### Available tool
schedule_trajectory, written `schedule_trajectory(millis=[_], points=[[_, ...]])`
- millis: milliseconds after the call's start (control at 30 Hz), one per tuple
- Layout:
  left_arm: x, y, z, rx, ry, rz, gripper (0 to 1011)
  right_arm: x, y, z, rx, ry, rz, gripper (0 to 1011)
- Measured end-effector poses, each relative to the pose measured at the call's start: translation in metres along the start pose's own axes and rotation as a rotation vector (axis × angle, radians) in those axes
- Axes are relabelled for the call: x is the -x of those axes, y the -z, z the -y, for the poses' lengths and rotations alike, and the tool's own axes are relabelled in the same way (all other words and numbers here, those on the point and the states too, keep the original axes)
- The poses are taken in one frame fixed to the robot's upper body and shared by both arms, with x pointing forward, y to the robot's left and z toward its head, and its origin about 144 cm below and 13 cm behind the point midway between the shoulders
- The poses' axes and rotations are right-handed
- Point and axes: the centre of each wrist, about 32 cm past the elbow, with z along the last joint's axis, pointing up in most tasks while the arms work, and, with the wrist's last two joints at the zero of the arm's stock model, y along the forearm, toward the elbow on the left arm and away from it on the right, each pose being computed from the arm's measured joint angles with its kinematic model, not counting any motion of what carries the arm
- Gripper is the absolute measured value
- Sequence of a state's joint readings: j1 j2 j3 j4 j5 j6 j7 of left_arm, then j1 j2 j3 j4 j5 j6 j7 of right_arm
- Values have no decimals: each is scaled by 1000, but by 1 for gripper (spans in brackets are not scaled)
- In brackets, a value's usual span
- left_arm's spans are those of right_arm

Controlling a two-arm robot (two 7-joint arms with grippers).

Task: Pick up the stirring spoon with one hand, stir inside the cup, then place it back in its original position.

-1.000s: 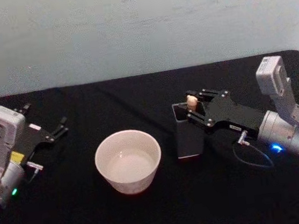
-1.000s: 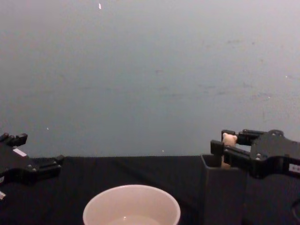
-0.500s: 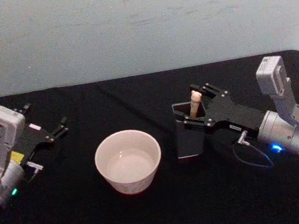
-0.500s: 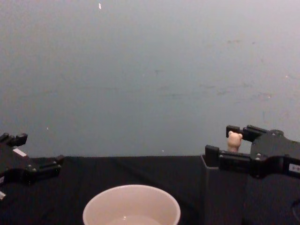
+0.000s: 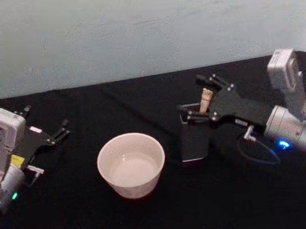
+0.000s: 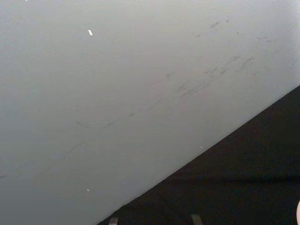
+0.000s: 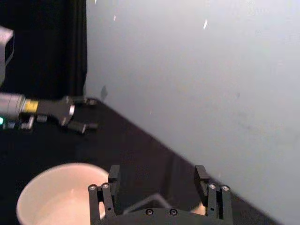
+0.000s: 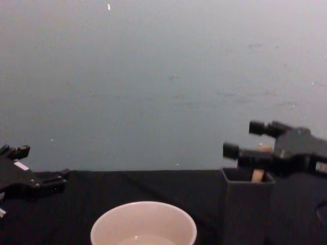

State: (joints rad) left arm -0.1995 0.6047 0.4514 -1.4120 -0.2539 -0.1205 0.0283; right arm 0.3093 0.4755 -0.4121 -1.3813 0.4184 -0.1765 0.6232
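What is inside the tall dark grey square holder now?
The pale beige spoon handle stands in the dark grey square holder and rises above its mouth, between the right gripper's open fingers. The holder's walls hide the spoon's lower part.

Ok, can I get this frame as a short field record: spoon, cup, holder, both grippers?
spoon: standing in the holder, handle sticking out the top
holder: upright, to the right of the cup
cup: centre of the table, no spoon in it
right gripper: open, above the holder, fingers either side of the spoon handle, not closed on it
left gripper: open, parked at far left
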Motion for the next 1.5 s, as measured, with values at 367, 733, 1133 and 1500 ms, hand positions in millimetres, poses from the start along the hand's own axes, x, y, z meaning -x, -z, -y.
schedule_trajectory(millis=[367, 733, 1133, 1500], points=[[0, 0, 0, 0, 0, 0, 1002, -16, -34, 10, -179, 222, 8, 1002], [0, 0, 0, 0, 0, 0, 1002, -5, -1, 13, 43, 506, -46, 1002], [0, 0, 0, 0, 0, 0, 1002, 3, 29, 8, 186, 492, -105, 1002], [0, 0, 0, 0, 0, 0, 1001, 3, 28, 8, 185, 489, -103, 1002]])
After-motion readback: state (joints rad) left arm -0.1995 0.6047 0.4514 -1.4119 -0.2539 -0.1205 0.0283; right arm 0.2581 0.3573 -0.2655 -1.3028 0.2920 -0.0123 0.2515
